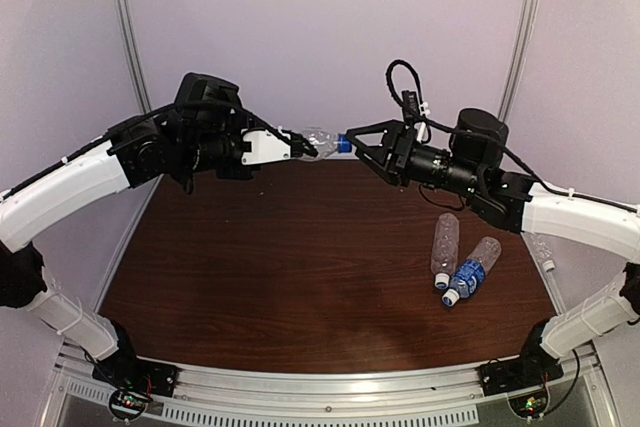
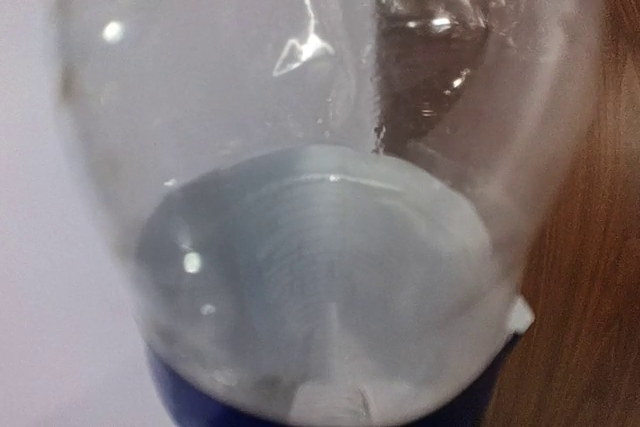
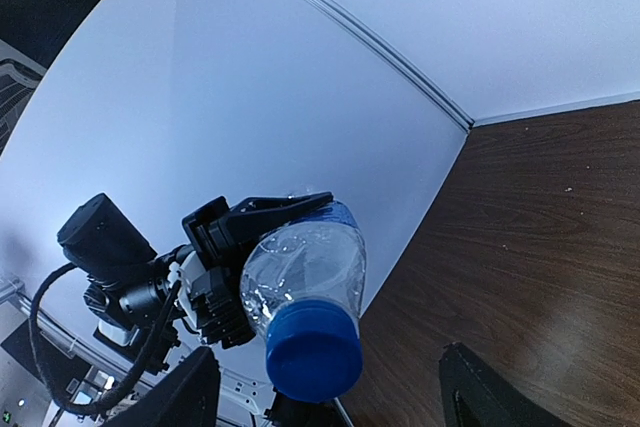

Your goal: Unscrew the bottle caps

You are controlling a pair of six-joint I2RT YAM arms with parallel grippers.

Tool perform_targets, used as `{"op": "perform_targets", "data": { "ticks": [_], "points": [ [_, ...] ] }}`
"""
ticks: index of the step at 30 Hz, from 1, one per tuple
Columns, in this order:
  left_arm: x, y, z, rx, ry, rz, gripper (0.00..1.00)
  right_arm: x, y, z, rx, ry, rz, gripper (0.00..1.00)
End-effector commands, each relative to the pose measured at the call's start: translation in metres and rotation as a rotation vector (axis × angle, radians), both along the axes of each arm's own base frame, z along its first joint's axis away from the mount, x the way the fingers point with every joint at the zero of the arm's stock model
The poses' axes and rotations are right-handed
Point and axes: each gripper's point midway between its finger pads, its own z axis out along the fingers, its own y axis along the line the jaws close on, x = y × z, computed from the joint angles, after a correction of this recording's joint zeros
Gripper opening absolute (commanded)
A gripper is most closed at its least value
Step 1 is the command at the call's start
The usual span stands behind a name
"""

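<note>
1. The left fingers (image 3: 275, 209) are clamped on the body of a clear bottle (image 1: 315, 140). It is held approx. horizontal above the bench (image 1: 300, 267), neck pointing away from the left fingers toward the right fingers (image 3: 190, 392).
2. The right fingers stand wide, one on each side of the dark blue cap (image 3: 313, 349), w/ a visible gap on both sides. The cap sits on the bottle neck, btwn the fingertips.
3. Left wrist view: the bottle's shoulder fills the frame, w/ the blue label at the lower edge.
4. Well apart from both sets of fingers, on the bench under the right arm, a second clear bottle (image 1: 445, 242) and a blue-labelled bottle (image 1: 470, 274) lie side by side. Each is capped: first white cap (image 1: 441, 282), second white cap (image 1: 450, 298).
</note>
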Motion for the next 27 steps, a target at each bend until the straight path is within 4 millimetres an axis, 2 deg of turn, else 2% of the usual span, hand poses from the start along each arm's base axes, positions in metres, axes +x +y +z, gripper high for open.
{"op": "perform_targets", "data": {
  "ticks": [1, 3, 6, 13, 22, 27],
  "points": [
    [0.005, 0.001, 0.017, -0.033, -0.055, 0.013, 0.33, -0.009, 0.001, 0.005, 0.018, -0.01, 0.043, 0.75],
    [0.005, -0.001, 0.018, -0.034, -0.058, 0.008, 0.33, -0.008, 0.005, 0.006, 0.005, -0.016, 0.054, 0.7],
    [0.006, -0.002, 0.022, -0.038, -0.063, 0.009, 0.33, -0.007, 0.009, 0.004, 0.012, -0.006, 0.072, 0.56],
    [0.005, -0.004, 0.018, -0.035, -0.054, -0.004, 0.33, -0.007, 0.012, 0.006, 0.031, -0.012, 0.083, 0.55],
    [0.003, -0.006, 0.016, -0.021, -0.055, -0.016, 0.33, -0.004, 0.014, 0.009, 0.037, -0.028, 0.088, 0.38],
    [0.001, -0.008, 0.012, -0.01, -0.051, -0.025, 0.33, -0.008, 0.018, 0.015, 0.045, -0.046, 0.115, 0.36]
  ]
}}
